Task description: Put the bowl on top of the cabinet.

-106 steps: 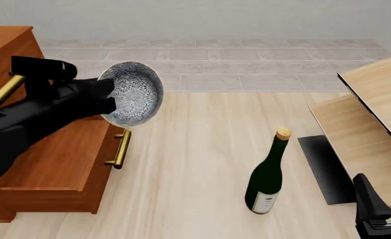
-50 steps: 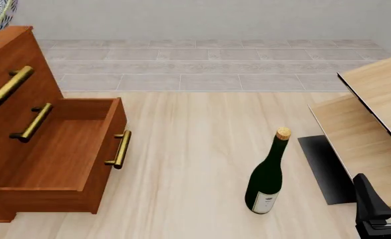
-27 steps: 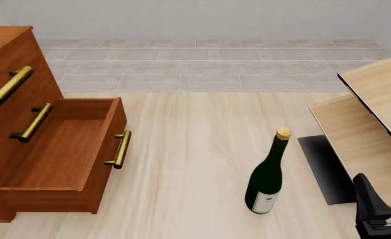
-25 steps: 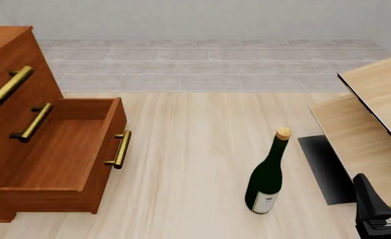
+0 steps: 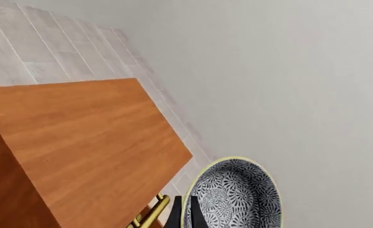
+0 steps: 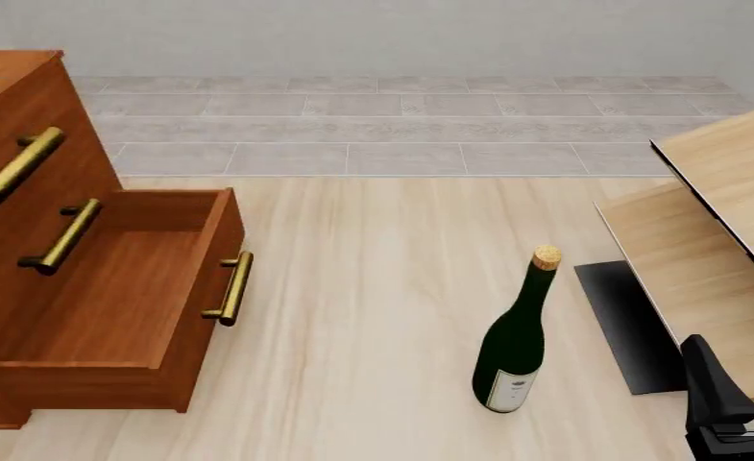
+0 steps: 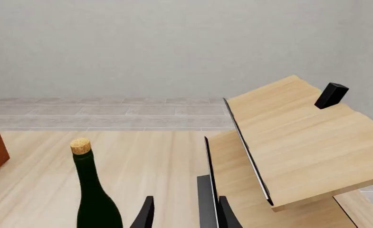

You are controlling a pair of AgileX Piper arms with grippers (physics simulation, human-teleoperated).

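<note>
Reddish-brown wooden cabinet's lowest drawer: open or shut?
Open. The lowest drawer of the cabinet juts forward, its bare inside showing.

Through the left wrist camera I see the bowl (image 5: pixel 234 199): small, deep and round, with a speckled grey-white pattern inside and a pale rim. It is tipped so its opening faces the camera, just beside the edge of the cabinet (image 5: pixel 78 142) top. I can't tell whether they touch. The cabinet (image 6: pixel 57 259) is a large reddish-brown chest with brass bar handles; in the front view 1 drawer stands pulled open.
</note>
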